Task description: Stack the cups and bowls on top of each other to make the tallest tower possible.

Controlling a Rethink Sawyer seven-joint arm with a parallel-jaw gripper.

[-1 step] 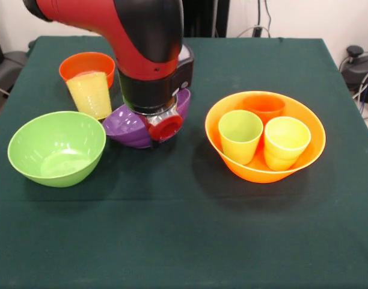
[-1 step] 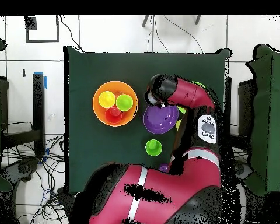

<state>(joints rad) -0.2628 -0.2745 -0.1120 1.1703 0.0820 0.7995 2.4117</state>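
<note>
The lime green bowl [image 1: 56, 147] sits right beside the purple bowl toward the left edge of the counter [image 1: 184, 241], upright and empty. Behind it, near the far left corner, a pale yellow cup [image 1: 90, 94] leans back against the small orange bowl [image 1: 86, 64].

At mid-counter the arm [image 1: 142, 42] is low over the purple bowl [image 1: 128, 127]. The pincer [image 1: 163, 123] is largely hidden by the wrist housing, but it is closed on the bowl rim. Risk: if hold on the shallow rim is partial, the bowl may tip or slide on lifting. The yellow cup leans close by on the left and could be knocked by the wrist.

Toward the right edge, the large yellow-orange bowl [image 1: 265, 135] holds three loose cups: lime green [image 1: 240, 135], orange [image 1: 264, 107] and yellow [image 1: 286, 142]. These occupy the intended base and would leave any bowl set on them seated unevenly.
</note>
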